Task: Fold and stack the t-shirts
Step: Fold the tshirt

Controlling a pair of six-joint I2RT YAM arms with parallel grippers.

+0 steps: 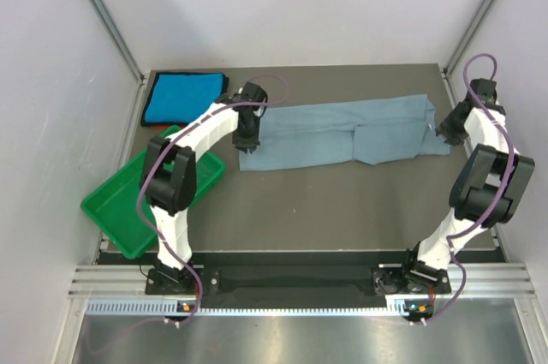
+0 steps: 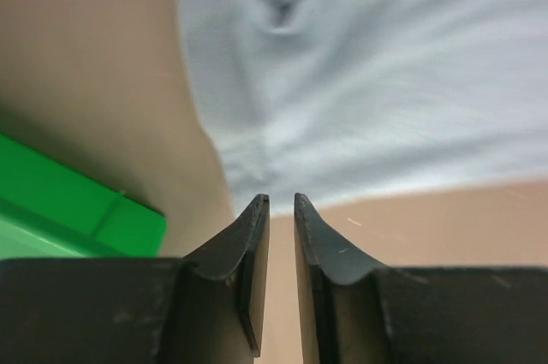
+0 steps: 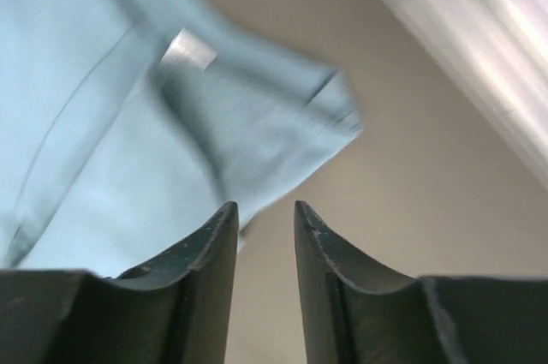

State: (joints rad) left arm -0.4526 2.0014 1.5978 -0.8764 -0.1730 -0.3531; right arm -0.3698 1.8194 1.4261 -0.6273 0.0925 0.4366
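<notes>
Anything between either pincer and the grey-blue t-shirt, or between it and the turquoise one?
Nothing visible but the left arm. The left pincer and right pincer hang at opposite ends of the grey-blue t-shirt, jaws slightly apart, empty. Only table and the left arm show between it and the turquoise t-shirt; the green tray sits off that line.

The top view is evenly and softly lit from above, only faint shadows being cast on the table [image 1: 342,201], while both wrist views are blurred, the grey-blue shirt [image 2: 385,81] smeared out of focus and the pale wall [image 3: 479,47] washed out by glare.
</notes>
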